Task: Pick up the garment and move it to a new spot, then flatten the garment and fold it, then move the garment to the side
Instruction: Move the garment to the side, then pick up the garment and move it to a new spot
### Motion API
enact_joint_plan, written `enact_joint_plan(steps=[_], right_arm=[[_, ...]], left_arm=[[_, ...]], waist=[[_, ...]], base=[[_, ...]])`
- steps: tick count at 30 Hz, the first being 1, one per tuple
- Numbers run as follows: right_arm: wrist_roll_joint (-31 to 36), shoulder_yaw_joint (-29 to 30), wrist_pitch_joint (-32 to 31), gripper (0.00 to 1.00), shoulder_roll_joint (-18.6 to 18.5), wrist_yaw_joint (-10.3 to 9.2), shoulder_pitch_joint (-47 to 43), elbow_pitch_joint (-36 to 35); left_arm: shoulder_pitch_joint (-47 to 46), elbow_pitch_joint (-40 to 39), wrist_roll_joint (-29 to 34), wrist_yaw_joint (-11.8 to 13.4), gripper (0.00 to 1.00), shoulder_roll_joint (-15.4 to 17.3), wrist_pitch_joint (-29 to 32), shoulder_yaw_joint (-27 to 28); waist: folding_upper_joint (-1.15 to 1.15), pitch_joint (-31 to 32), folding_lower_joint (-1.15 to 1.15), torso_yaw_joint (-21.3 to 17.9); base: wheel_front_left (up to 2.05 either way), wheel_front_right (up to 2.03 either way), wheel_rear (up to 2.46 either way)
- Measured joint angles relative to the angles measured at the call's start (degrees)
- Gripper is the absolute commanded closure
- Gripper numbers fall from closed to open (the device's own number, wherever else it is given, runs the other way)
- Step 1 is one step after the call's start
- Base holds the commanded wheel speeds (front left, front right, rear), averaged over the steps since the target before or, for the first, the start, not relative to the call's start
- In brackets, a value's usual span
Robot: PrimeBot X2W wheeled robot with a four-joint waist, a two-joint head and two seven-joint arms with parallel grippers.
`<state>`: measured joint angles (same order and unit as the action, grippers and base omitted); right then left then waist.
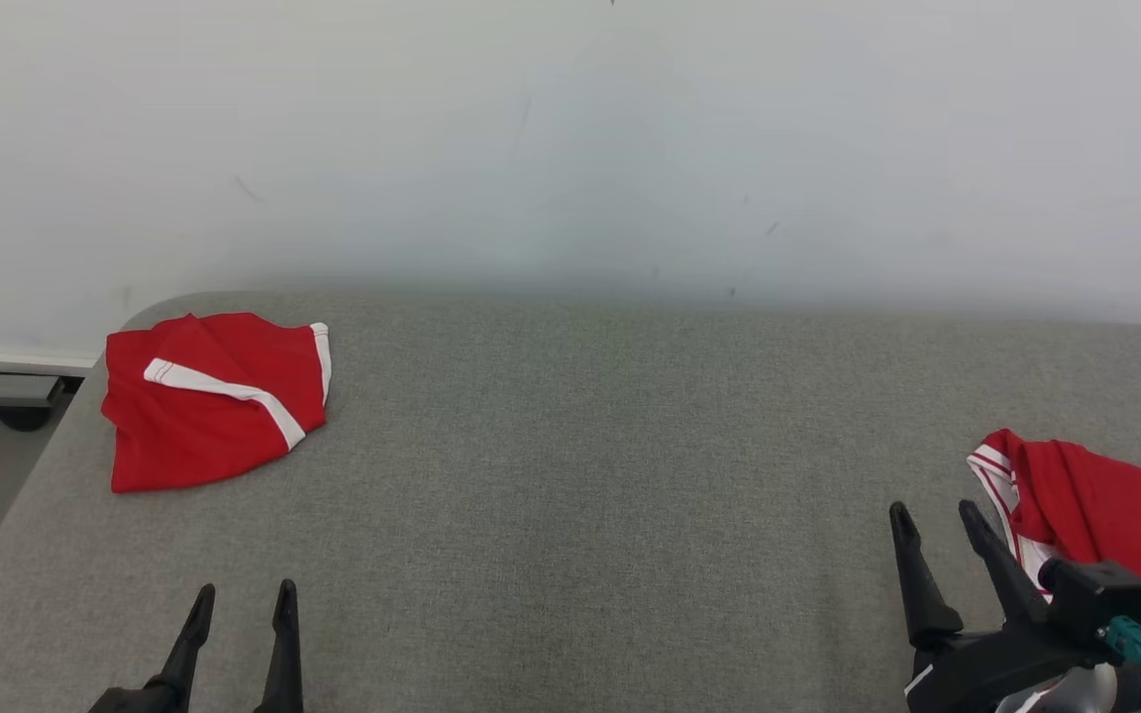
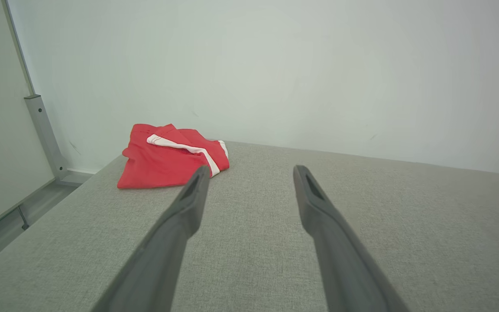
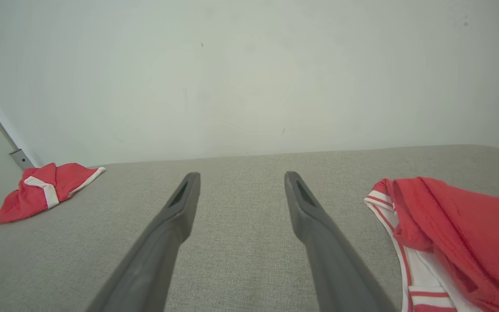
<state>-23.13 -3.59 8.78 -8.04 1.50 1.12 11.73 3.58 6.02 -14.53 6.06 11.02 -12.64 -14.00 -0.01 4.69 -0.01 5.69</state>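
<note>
Table [image 1: 570, 446] of grey fabric: folded red white-banded garment [image 1: 204, 406] far left, crumpled red-white garment [image 1: 1105, 515] right; my left gripper [image 1: 245, 587], right gripper [image 1: 932, 507] gape empty.

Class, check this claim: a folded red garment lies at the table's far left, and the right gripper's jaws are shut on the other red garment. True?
Not quite. The right wrist view shows the right gripper with jaws open and empty, beside the other red garment, not shut on it. The rest holds.
</note>
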Motion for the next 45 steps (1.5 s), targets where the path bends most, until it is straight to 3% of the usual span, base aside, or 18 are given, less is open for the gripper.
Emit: enact_joint_plan(steps=[14, 25, 36, 45], right_arm=[[0.0, 1.5, 1.3, 0.0, 0.3, -2.21, -2.7, -0.9], [0.0, 2.4, 1.8, 0.0, 0.0, -2.8, -3.6, -2.3], [-0.1, 1.6, 1.8, 0.0, 0.1, -2.91, -4.3, -2.9], [-0.1, -2.1, 0.2, 0.0, 0.7, -0.9, -0.8, -1.4]], left_arm=[[1.0, -1.0, 0.3, 0.1, 0.0, 0.1, 0.0, -0.1], [0.8, -1.2, 0.4, 0.1, 0.0, -0.1, 0.1, -1.2], [0.7, -1.5, 1.9, 0.1, 0.0, 0.0, 0.7, -1.0], [4.0, -3.5, 2.0, 0.6, 0.0, 0.5, 0.7, 2.0]], waist=[[0.01, -0.3, 0.01, -0.6], [0.01, -0.7, 0.01, 0.1], [0.01, -0.9, 0.01, 5.0], [0.01, -1.3, 0.01, 11.0]], base=[[0.0, 0.0, 0.0], [0.0, 0.0, 0.0], [0.0, 0.0, 0.0], [0.0, 0.0, 0.0]])
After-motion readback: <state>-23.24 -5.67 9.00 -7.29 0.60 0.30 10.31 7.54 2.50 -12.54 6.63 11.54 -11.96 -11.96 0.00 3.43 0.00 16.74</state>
